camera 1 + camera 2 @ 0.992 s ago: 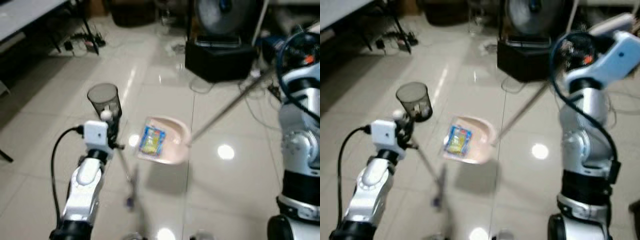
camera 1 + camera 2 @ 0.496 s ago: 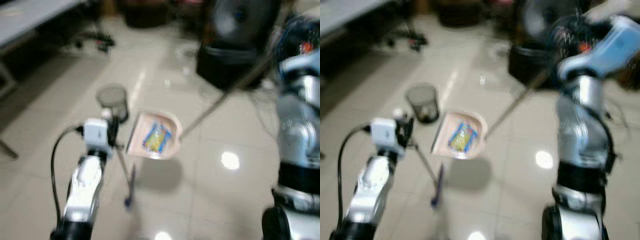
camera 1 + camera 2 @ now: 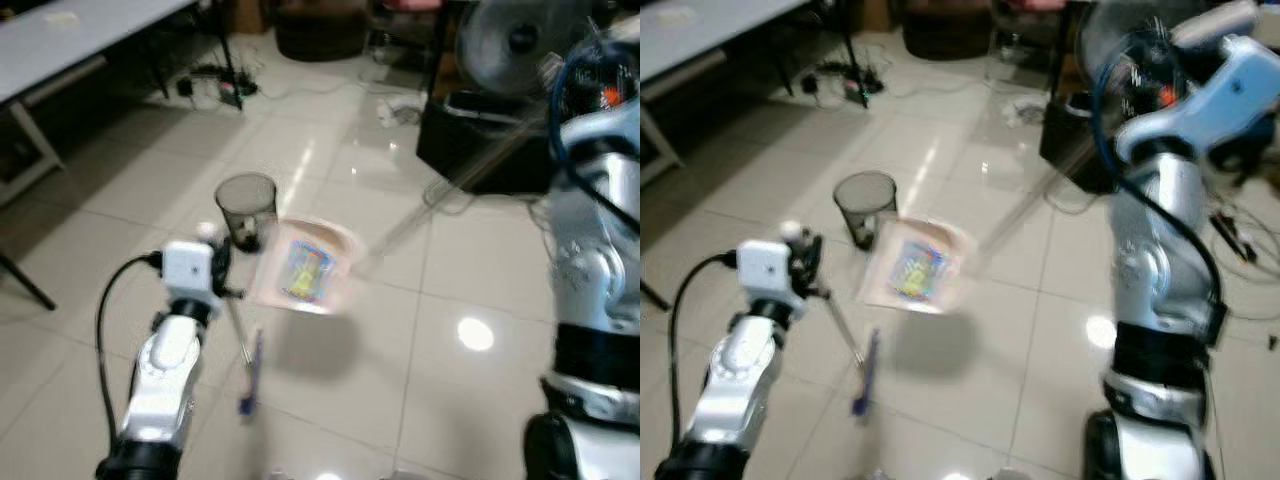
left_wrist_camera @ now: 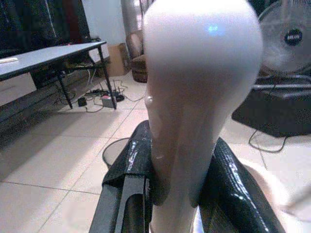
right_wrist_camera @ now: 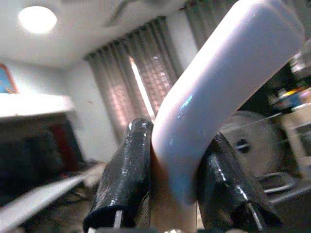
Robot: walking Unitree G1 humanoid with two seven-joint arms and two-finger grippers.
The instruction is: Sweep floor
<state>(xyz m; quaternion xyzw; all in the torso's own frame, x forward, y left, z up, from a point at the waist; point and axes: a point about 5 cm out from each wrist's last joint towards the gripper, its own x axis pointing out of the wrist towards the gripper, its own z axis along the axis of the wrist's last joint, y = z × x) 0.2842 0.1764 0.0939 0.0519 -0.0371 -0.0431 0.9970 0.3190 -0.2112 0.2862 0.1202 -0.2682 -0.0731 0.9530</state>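
Observation:
A pale pink dustpan (image 3: 335, 282) hangs blurred above the tiled floor, with a blue and yellow wrapper (image 3: 306, 271) lying in it. Its near edge is right beside a small black mesh bin (image 3: 246, 206). Its long handle (image 3: 470, 165) runs up to my right arm, where my right gripper (image 5: 175, 187) is shut on the handle's bent white end. My left gripper (image 4: 177, 194) is shut on the rounded white top of the broom handle (image 4: 194, 87). The broom's thin shaft slants down to a blue head (image 3: 250, 372) on the floor in front of me.
A fan (image 3: 510, 40) on a black box (image 3: 480, 140) stands at the back right, with cables on the floor around it. A grey table (image 3: 70, 45) with black legs is at the left. A power strip and cords (image 3: 215, 85) lie beyond the bin.
The view has swung and the picture has shifted. The dustpan with the wrapper has closed the gap to the bin and now sits beside its rim. Both grips are unchanged.

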